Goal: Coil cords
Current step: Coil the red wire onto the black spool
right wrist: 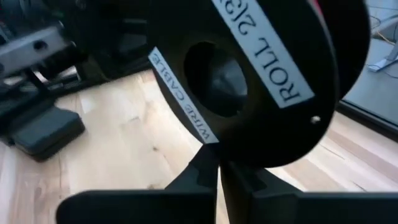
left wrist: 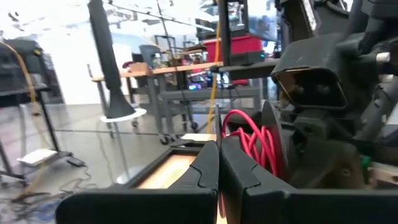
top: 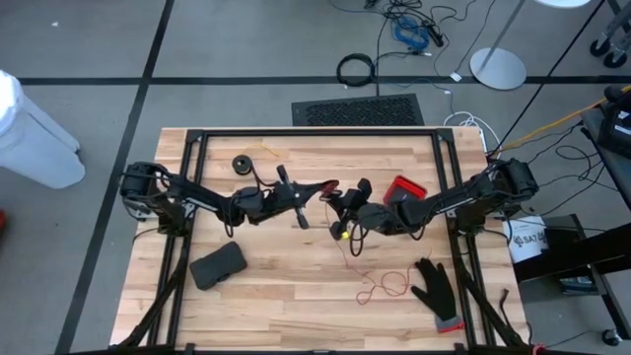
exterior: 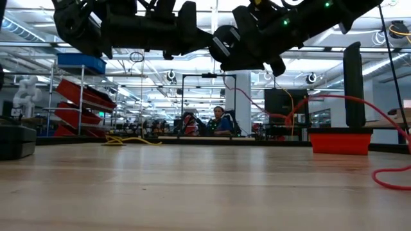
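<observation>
Red cord [left wrist: 252, 140] is what your next move turns on: several turns sit on the black spool [right wrist: 261, 74], held up over the middle of the surface [top: 296, 296] with the left gripper clamped on its rim. Your right gripper, jaws together, points at the spool just beside it. The cord's loose tail [top: 380, 281] trails down and lies on the wood nearer the right arm.
</observation>
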`<state>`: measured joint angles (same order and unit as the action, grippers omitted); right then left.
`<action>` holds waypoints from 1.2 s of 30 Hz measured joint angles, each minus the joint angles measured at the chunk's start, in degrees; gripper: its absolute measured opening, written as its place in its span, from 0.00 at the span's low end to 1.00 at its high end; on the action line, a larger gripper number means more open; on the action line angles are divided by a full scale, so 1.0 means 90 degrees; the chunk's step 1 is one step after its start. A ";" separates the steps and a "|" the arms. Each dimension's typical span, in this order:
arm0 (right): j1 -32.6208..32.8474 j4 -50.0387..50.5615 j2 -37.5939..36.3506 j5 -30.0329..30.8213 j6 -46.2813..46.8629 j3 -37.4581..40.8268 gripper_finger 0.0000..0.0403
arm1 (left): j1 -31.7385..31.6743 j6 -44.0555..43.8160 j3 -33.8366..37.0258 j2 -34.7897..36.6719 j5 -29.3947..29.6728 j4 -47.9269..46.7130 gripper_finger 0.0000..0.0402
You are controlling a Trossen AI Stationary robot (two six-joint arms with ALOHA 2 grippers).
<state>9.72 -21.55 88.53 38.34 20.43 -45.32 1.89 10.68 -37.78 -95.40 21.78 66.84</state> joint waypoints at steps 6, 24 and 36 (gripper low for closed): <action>-0.0044 -0.0219 0.0002 -0.0136 -0.0022 0.0002 0.00 | 0.0012 0.0359 -0.0010 -0.0066 0.0163 0.0096 0.00; -0.0088 -0.0606 0.0067 0.0739 -0.0226 -0.0015 0.00 | 0.0306 0.1326 -0.0002 -0.0123 0.1132 0.0807 0.00; -0.0219 -0.2010 0.0932 0.0700 -0.0556 -0.0017 0.00 | 0.0306 0.1397 -0.0017 -0.0128 0.1529 0.1019 0.00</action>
<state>7.74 -39.64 96.92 44.64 15.43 -45.47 4.64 23.26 -37.93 -96.55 35.55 76.01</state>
